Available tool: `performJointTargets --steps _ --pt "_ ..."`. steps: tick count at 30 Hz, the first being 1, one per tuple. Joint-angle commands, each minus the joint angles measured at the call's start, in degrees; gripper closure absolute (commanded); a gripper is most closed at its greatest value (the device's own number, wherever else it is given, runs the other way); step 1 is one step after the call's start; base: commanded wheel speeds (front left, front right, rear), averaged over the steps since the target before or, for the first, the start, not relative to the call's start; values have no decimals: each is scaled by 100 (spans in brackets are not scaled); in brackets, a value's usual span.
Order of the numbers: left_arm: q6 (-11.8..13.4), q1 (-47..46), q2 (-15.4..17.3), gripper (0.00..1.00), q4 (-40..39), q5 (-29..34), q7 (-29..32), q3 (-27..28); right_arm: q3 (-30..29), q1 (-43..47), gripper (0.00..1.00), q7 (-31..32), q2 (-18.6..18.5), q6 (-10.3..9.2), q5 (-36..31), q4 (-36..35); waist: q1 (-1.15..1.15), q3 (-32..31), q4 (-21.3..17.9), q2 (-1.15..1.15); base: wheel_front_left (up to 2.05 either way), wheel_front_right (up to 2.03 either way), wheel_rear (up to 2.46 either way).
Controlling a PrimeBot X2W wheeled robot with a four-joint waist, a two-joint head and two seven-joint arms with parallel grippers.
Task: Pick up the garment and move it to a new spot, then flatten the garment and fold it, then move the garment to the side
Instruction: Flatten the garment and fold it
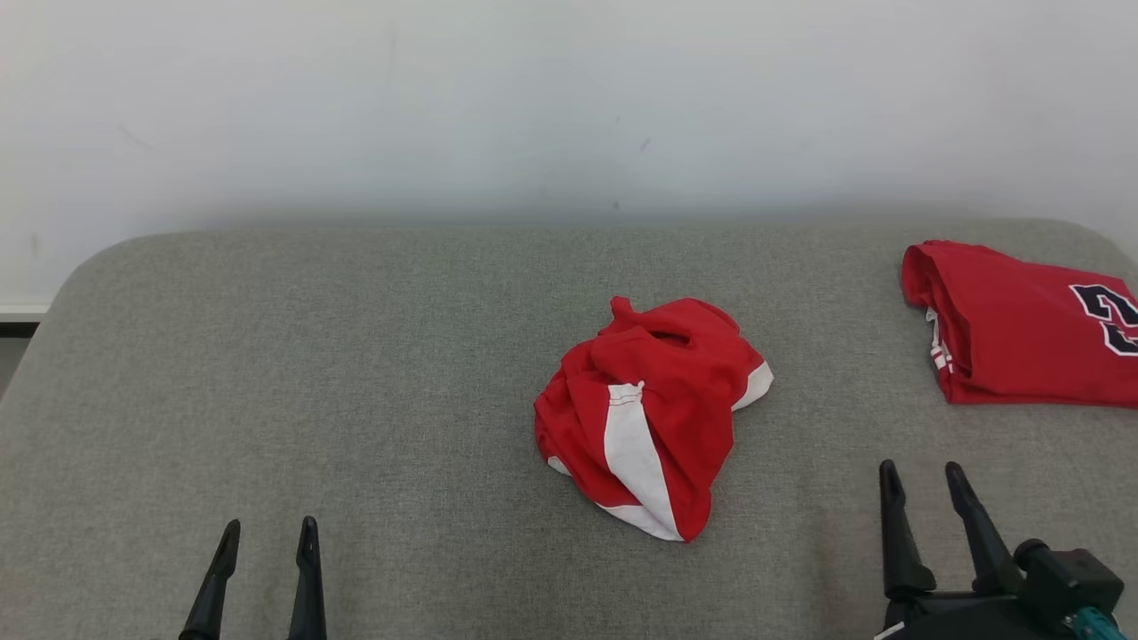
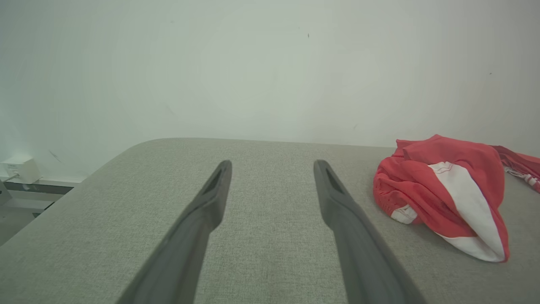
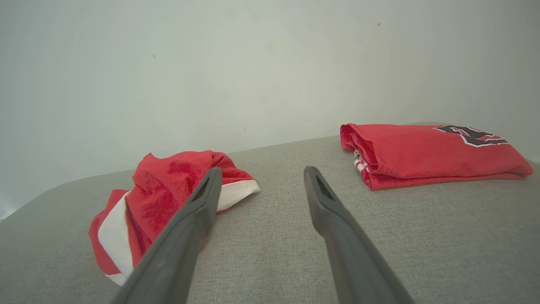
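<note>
Crumpled red-and-white garment (image 1: pixel 653 418), heaped at the middle of the bench (image 1: pixel 356 373), well apart from both tools. Left tool (image 1: pixel 271 524) and right tool (image 1: pixel 920 466) are at the near edge, jaws wide and empty. A folded shirt (image 1: pixel 1022 329) lies far right. The cloth looks light, limp and prone to bunching; a pinch on the raised top fold or the white-edged hem seems best.

Dark, slender robot hardware
The left gripper (image 1: pixel 271 524) and right gripper (image 1: pixel 920 467) have long tapering fingers (image 2: pixel 190 236), slotted near the tips; a teal fitting (image 1: pixel 1092 625) marks the right's black base (image 1: pixel 1058 578).
</note>
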Motion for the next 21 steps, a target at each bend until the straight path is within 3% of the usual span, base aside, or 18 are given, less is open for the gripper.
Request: performJointTargets --steps 1,10,21 --pt "-29 -14 -30 0 14 26 -17 28 71 -1 0 0 7 -12 35 -6 0 12 15 0 0 0 0" --pt "-102 -236 -106 0 83 74 -18 -7 858 -712 0 189 -229 -12 -47 93 0 219 253 0 0 0 0" --pt "-160 -495 -214 0 260 49 -18 -150 1972 -1821 0 506 -329 -12 41 1074 0 467 771 0 0 0 0"
